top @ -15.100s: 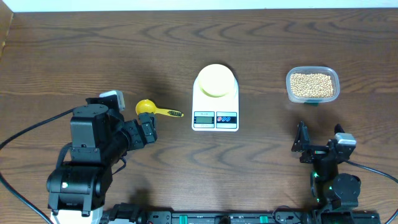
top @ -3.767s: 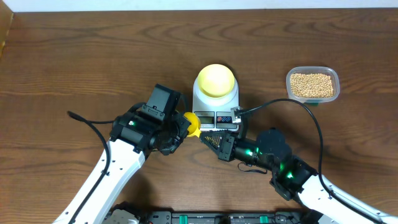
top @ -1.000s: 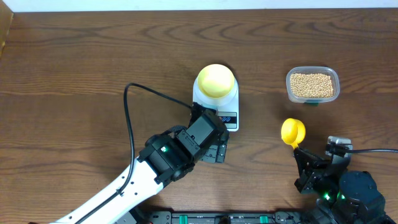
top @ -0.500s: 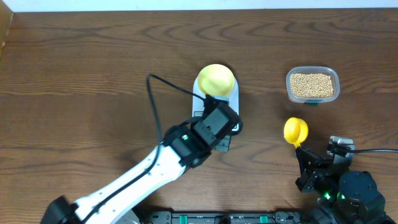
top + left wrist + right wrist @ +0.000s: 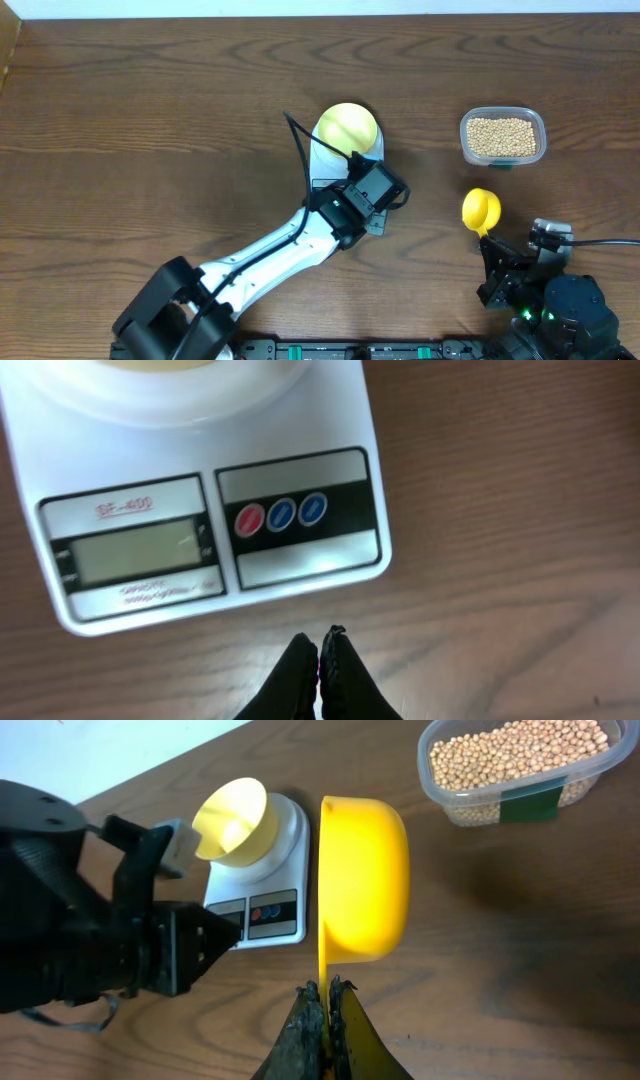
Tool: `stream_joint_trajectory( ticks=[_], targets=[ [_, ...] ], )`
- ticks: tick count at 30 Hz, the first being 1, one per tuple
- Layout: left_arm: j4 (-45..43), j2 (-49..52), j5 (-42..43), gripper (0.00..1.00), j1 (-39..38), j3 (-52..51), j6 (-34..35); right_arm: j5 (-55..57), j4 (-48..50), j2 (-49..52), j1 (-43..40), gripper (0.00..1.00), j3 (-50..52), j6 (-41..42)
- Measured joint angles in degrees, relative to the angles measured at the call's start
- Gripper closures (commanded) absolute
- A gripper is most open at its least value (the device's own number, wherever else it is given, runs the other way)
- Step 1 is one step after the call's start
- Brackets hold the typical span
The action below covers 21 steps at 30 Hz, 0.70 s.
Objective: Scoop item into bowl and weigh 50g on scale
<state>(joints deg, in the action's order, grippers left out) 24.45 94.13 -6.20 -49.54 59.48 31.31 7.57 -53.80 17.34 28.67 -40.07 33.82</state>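
The white scale [image 5: 318,160] stands mid-table with the pale yellow bowl [image 5: 347,128] on its platform, empty. My left gripper [image 5: 372,222] is shut with nothing in it, its tips [image 5: 320,640] just off the scale's [image 5: 210,550] front edge below the coloured buttons. My right gripper [image 5: 487,240] is shut on the handle of a bright yellow scoop [image 5: 480,208], held empty above the table; the jaws [image 5: 325,985] pinch the thin handle under the scoop's cup [image 5: 365,890]. The item, tan beans [image 5: 502,137], fills a clear tub at the right.
The clear tub [image 5: 515,765] sits behind and right of the scoop. The left arm [image 5: 270,250] stretches from the front left across the scale's front. From the right wrist I see the bowl [image 5: 232,815], scale [image 5: 270,905] and black left arm [image 5: 90,930].
The left arm has swung right along the scale's front and its jaws have come together. The right gripper with the scoop has risen slightly and come toward the front.
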Motion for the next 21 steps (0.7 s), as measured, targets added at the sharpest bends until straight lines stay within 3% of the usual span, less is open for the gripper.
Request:
stream_joint_trajectory(
  ticks=[21],
  targets=[
    [-7.15,5.22,-0.17,0.93,6.1,0.0,6.27,0.0,-1.64,0.0,0.0,0.99,0.0,0.0]
  ],
)
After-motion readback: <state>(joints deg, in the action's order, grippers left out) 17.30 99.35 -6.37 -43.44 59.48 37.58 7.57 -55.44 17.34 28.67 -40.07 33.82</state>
